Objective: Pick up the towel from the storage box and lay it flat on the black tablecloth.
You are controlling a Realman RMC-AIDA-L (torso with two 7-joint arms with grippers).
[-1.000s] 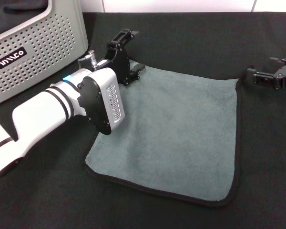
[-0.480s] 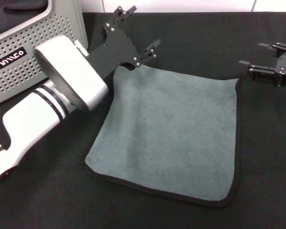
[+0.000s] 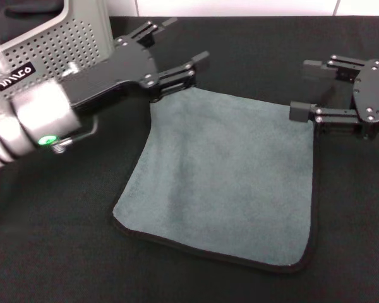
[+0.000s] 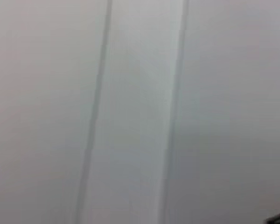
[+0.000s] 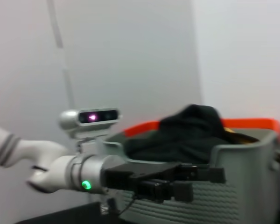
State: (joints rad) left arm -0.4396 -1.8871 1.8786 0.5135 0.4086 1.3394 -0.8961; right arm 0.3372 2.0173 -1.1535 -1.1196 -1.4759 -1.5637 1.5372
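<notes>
Now: towel (image 3: 227, 180) spread flat on the black tablecloth (image 3: 50, 252).
You see the left gripper (image 3: 177, 47) and right gripper (image 3: 311, 88) both released, poised over its two far corners, storage box (image 3: 50, 69) leftward.

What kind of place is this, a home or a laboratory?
Probably a robot test bench rather than a home: a black tablecloth covers the work surface, a grey storage box stands on it, and plain pale wall panels stand behind.

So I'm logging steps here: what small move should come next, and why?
Probably retract both arms. The towel already lies flat, grey-green face up, on the black tablecloth, outside the storage box. The left gripper and right gripper are open, holding nothing, near its far corners.
</notes>
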